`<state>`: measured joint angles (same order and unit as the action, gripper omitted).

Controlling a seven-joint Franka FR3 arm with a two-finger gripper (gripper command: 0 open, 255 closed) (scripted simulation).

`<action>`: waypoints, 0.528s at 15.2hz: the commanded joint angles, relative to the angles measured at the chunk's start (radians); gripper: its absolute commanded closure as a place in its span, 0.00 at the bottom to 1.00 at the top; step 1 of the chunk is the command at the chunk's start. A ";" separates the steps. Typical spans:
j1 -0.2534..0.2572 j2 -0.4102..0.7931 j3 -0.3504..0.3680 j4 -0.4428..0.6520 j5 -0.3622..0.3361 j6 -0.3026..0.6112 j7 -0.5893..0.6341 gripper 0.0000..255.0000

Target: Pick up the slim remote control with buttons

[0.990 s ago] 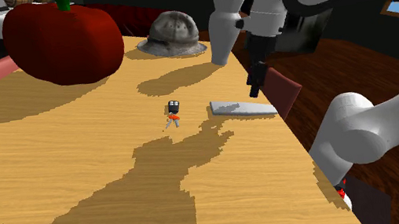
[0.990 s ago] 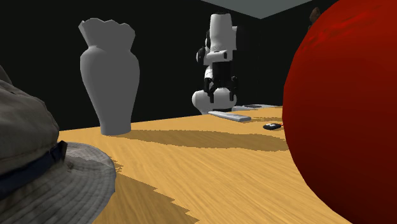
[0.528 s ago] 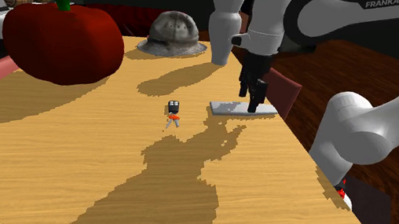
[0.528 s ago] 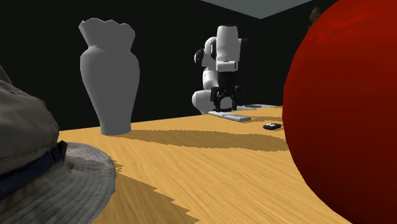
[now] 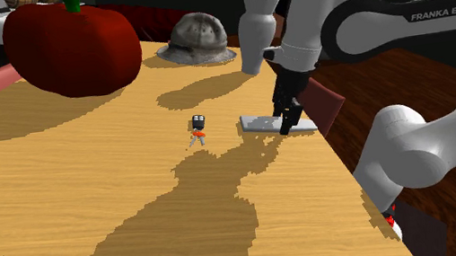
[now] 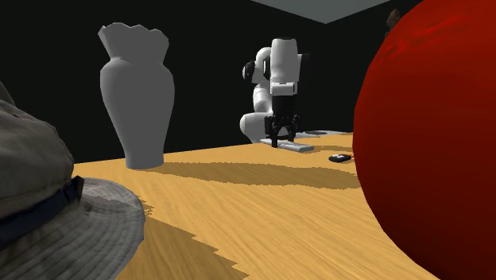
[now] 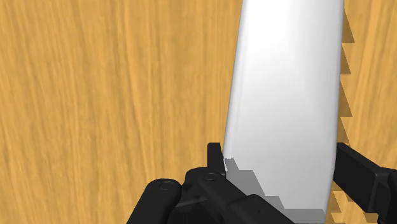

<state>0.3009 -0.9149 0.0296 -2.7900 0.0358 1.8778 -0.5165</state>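
Remote control [image 5: 264, 123], drawn as a slim pale slab, lies flat on the wooden table [image 5: 89, 186], some way from the white vase [image 5: 255, 33] on the stand's side. The black jaws are spread astride its middle, not clearly pinching it. This looks like the grasp step: the jaws should next close squarely across its width, low against the table, before lifting.

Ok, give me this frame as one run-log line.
phase: pre-grasp | black gripper: down around the middle of slim flat white remote control | remote: lying flat on wooden table | lift: not yet
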 commanded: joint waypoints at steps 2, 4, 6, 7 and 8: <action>0.000 0.000 0.000 0.000 0.000 0.000 0.000 1.00; 0.000 0.000 0.000 0.000 0.000 0.000 0.000 1.00; -0.001 0.001 -0.001 0.000 -0.001 0.002 -0.001 1.00; -0.001 -0.001 -0.002 0.012 -0.001 -0.013 -0.001 1.00; -0.001 -0.003 -0.002 0.025 -0.002 -0.027 -0.001 1.00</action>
<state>0.2998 -0.9145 0.0280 -2.7767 0.0344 1.8649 -0.5177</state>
